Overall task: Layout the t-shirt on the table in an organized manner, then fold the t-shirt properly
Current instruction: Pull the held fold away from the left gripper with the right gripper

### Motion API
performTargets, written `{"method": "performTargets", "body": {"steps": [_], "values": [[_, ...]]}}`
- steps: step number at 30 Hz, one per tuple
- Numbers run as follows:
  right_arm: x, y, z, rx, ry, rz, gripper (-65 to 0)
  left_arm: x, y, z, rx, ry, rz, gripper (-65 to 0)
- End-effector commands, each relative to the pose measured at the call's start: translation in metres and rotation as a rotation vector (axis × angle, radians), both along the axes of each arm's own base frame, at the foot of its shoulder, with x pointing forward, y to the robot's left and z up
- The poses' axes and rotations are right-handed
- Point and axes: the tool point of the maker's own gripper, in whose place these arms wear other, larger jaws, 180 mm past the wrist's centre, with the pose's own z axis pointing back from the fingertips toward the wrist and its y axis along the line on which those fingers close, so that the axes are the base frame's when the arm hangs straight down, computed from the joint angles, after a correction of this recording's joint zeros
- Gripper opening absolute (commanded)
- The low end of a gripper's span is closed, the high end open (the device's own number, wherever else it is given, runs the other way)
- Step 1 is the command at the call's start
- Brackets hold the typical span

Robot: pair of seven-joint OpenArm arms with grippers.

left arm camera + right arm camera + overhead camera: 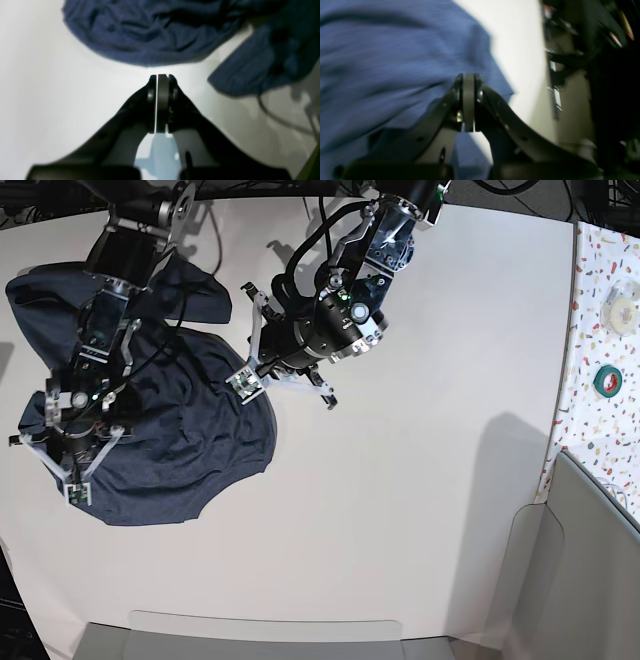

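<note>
The t-shirt (150, 450) is lying bunched up on the counter's (420, 510) left side. It's looking soft, light and floppy, so pinching a hem or shoulder corner seems best. Left claw (160, 80) and right claw (468, 78) are both sitting clenched, gripping nothing. No readable lettering is showing.

the table (420, 480) is a plain matte white top that fills most of the base view, bare across its middle and right. the t-shirt (170, 450), dark navy and rumpled, lies directly on it at the left, bunched in loose folds with a rounded edge toward the table's middle. along the right edge runs a narrow white speckled strip (590, 360), and on it lies a green roll of tape (606, 379) with a pale roll (622, 308) near it.
</note>
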Motion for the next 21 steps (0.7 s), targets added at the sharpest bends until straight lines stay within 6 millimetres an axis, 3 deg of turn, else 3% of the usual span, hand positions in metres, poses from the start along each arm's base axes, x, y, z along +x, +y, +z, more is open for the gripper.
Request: {"method": "performTargets", "body": {"steps": [1,5,11,16,21], "values": [[0.02,-0.003,0.021,-0.017,-0.074,0.024,-65.0,-0.001,-0.006,-0.002,-0.009,0.007,-0.011,-64.4],[0.057,-0.011,0.011,0.021,-0.068,0.062,-65.0,-0.021,-0.03,-0.02,-0.034,0.074,-0.092,-64.4],[0.095,-0.012,-0.007,0.104,-0.052,0.102,-65.0,-0.03,-0.041,-0.025,-0.11,0.154,-0.084,-64.4],[0.095,-0.038,-0.018,0.091,-0.075,0.066,-65.0,-0.027,-0.049,-0.015,-0.209,0.203,-0.028,-64.4],[0.077,-0.06,-0.029,0.106,-0.066,0.033,-65.0,-0.024,-0.052,-0.01,-0.251,0.195,-0.008,-64.4]]}}
